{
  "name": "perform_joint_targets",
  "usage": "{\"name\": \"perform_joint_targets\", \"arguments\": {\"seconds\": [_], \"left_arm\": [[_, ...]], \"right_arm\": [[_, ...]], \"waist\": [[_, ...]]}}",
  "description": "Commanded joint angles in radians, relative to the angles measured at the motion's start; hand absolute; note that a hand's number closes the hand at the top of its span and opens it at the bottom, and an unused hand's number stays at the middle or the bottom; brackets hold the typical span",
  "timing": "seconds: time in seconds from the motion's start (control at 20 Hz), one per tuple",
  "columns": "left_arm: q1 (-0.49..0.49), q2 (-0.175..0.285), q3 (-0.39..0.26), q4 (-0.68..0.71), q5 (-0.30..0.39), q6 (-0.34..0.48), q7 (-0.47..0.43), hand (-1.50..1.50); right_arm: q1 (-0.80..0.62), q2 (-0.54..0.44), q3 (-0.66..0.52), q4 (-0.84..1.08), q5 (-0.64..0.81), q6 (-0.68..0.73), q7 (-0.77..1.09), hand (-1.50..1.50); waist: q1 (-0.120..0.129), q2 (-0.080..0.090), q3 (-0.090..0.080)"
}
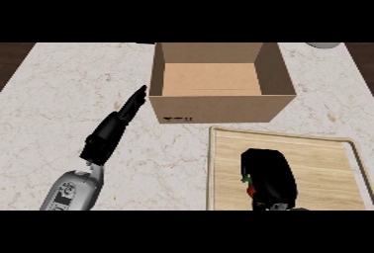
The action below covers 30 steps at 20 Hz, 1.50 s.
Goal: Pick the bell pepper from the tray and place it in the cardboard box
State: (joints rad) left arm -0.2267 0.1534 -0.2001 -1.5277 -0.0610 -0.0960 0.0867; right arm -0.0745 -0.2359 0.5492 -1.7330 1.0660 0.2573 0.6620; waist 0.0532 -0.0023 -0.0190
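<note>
A pale marble counter [66, 99] is seen from steeply above. At the top centre stands an open cardboard box [219, 106], its flaps upright and its plain brown floor bare. Just in front of the box, towards the lower right, lies a light wooden tray [329, 168] with a raised rim; its far edge is near the box's front wall but apart from it. The right hand [269, 178] comes in from the lower edge over the left part of the tray, its black fingers curled downward and pressed together round the bell pepper [250, 189]. The hand hides nearly all of the pepper: only a sliver of red with a little green shows at the hand's left side. Whether the pepper rests on the tray or is lifted off it cannot be told. The left hand [116, 128] lies over the counter to the left of the tray, its fingers straight and held together, pointing up and to the right, with the fingertips near the box's front left corner and holding nothing. Its grey forearm [73, 190] enters from the lower left.
</note>
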Motion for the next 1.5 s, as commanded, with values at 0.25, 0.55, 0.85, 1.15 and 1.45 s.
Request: {"name": "perform_joint_targets", "arguments": {"seconds": [0.25, 0.55, 0.85, 1.15, 1.45], "left_arm": [[0.0, 0.007, 0.032, 0.041, -0.014, 0.007, -0.029, 0.0], [0.025, -0.001, 0.046, 0.015, -0.005, -0.001, -0.031, 0.0], [-0.011, 0.035, 0.096, 0.047, 0.025, -0.05, -0.014, 0.0], [0.051, -0.02, 0.033, -0.017, -0.034, -0.004, -0.007, 0.0], [0.025, -0.014, 0.066, 0.01, -0.015, -0.025, -0.016, 0.0]], "right_arm": [[-0.342, 0.231, 0.201, 0.23, 0.107, -0.087, -0.043, 1.5], [-0.414, 0.234, 0.263, 0.043, 0.138, -0.04, 0.113, 1.5], [-0.467, 0.235, 0.332, -0.227, 0.034, 0.089, 0.258, 1.5], [-0.533, 0.236, 0.273, -0.34, 0.041, 0.053, 0.35, 1.5], [-0.706, 0.236, 0.134, -0.282, -0.07, 0.03, 0.446, 1.5]], "waist": [[-0.028, 0.006, 0.019], [-0.049, -0.001, 0.019], [-0.053, -0.002, 0.018], [-0.052, -0.001, 0.019], [-0.046, 0.001, 0.018]]}}
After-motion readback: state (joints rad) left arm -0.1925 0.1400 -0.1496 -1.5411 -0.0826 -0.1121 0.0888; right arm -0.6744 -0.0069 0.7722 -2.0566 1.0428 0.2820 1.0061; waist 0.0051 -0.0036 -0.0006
